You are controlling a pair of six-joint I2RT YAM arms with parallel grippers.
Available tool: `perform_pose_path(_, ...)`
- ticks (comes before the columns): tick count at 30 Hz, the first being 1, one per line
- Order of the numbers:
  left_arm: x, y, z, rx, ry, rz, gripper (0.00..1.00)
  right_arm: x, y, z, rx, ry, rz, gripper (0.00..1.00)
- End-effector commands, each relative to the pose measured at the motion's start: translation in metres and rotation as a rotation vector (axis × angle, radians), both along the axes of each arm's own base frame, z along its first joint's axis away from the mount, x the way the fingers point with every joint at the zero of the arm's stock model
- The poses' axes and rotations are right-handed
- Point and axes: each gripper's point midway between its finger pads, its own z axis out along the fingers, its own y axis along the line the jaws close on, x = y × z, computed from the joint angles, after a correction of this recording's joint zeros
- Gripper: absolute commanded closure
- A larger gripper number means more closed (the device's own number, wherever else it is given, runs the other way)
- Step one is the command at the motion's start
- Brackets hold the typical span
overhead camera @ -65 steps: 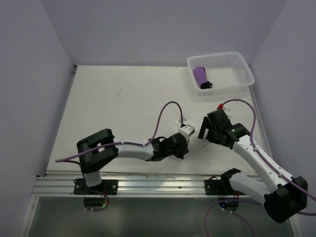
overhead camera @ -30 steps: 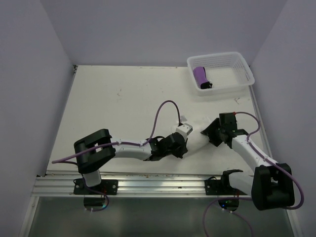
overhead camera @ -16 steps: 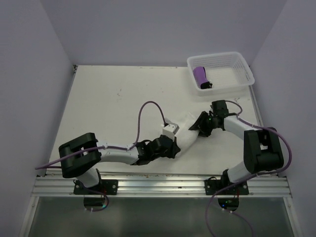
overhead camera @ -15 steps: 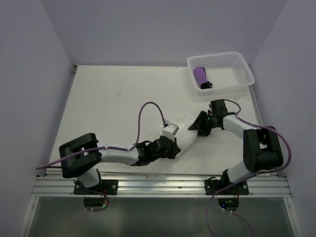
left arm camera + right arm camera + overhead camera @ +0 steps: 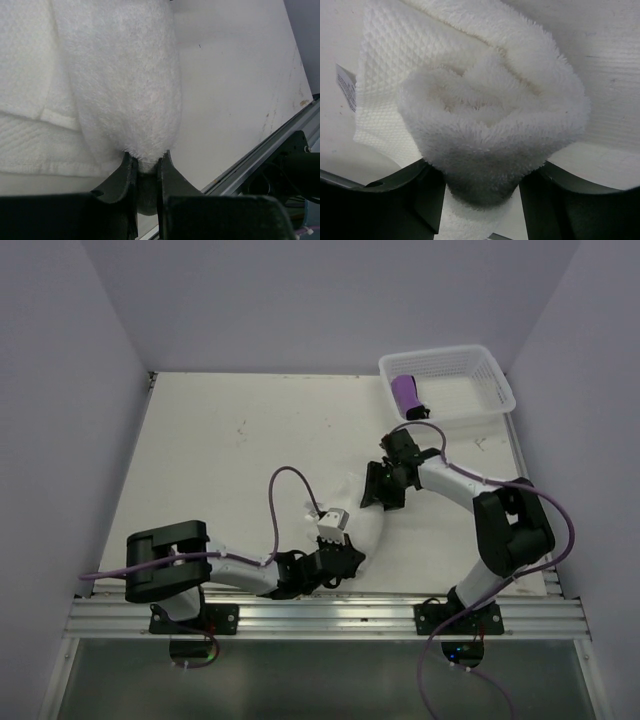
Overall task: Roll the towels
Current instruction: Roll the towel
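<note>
White towel (image 5: pixel 490 110) within right tool (image 5: pixel 482 180)

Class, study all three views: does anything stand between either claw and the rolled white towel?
Nothing visible does. The left claw pinches the near end of the white towel, and the right claw opens directly around its far end.

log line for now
white towel: partly rolled | left gripper: pinching one end | right gripper: opening around other end | purple towel: in basket

Overhead looks down; wrist cameras hug white towel (image 5: pixel 490 110).
</note>
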Motion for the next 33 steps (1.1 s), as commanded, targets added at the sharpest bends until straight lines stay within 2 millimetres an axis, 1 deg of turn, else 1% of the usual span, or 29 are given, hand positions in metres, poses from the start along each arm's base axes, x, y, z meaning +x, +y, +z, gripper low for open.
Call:
perform_pose_path(1,-0.079,-0.001,-0.024,-0.026,0.214,-0.198,1.00,0.043,-0.041,-0.016,-0.267,-0.145,-0.064,0.42)
perform_pose_path(3,-0.077,0.003,-0.027,-0.013,0.212,-0.183,1.00,0.043,-0.038,-0.013,-0.265,-0.137,-0.047,0.34)
perform_pose_path(4,-0.078,0.006,-0.030,-0.007,0.217,-0.180,1.00,0.047,-0.034,-0.007,-0.249,-0.146,-0.037,0.31)
perform_pose_path(5,-0.078,0.006,-0.031,-0.010,0.220,-0.179,1.00,0.047,-0.032,-0.003,-0.245,-0.150,-0.031,0.26)
perform_pose_path(8,-0.078,0.007,-0.033,-0.010,0.226,-0.172,1.00,0.049,-0.029,0.012,-0.232,-0.176,-0.009,0.20)
perform_pose_path(10,-0.078,0.007,-0.035,-0.009,0.232,-0.167,1.00,0.050,-0.026,0.020,-0.221,-0.188,-0.002,0.18)
perform_pose_path(14,-0.076,0.012,-0.036,-0.029,0.255,-0.134,1.00,0.048,-0.023,0.032,-0.194,-0.201,0.004,0.16)
perform_pose_path(15,-0.076,0.020,-0.043,-0.029,0.277,-0.118,1.00,0.048,-0.022,0.036,-0.185,-0.207,0.005,0.16)
perform_pose_path(16,-0.075,0.023,-0.043,-0.044,0.288,-0.111,1.00,0.049,-0.020,0.039,-0.175,-0.211,0.009,0.16)
perform_pose_path(17,-0.074,0.021,-0.038,-0.086,0.291,-0.116,1.00,0.049,-0.018,0.041,-0.167,-0.214,0.017,0.15)
perform_pose_path(18,-0.076,0.029,-0.045,-0.082,0.314,-0.120,1.00,0.049,-0.016,0.043,-0.157,-0.216,0.027,0.15)
perform_pose_path(19,-0.071,0.031,-0.045,-0.096,0.318,-0.111,1.00,0.050,-0.014,0.045,-0.150,-0.220,0.032,0.15)
perform_pose_path(20,-0.069,0.029,-0.042,-0.116,0.315,-0.119,1.00,0.051,-0.013,0.046,-0.152,-0.222,0.037,0.15)
perform_pose_path(22,-0.065,0.028,-0.042,-0.107,0.303,-0.132,1.00,0.054,-0.013,0.046,-0.157,-0.217,0.044,0.15)
perform_pose_path(23,-0.064,0.027,-0.043,-0.095,0.298,-0.135,1.00,0.053,-0.014,0.045,-0.164,-0.203,0.048,0.15)
perform_pose_path(24,-0.063,0.023,-0.040,-0.093,0.289,-0.148,1.00,0.053,-0.015,0.043,-0.172,-0.196,0.043,0.15)
perform_pose_path(26,-0.064,0.020,-0.044,-0.070,0.289,-0.161,1.00,0.055,-0.020,0.041,-0.208,-0.185,0.025,0.16)
perform_pose_path(27,-0.064,0.016,-0.041,-0.075,0.286,-0.172,1.00,0.055,-0.021,0.040,-0.215,-0.182,0.019,0.16)
perform_pose_path(30,-0.064,0.015,-0.043,-0.074,0.296,-0.178,1.00,0.057,-0.028,0.034,-0.259,-0.166,0.005,0.21)
perform_pose_path(31,-0.064,0.016,-0.043,-0.073,0.300,-0.176,1.00,0.057,-0.029,0.033,-0.261,-0.163,0.002,0.24)
perform_pose_path(33,-0.064,0.017,-0.045,-0.077,0.309,-0.174,1.00,0.055,-0.030,0.030,-0.270,-0.152,0.006,0.27)
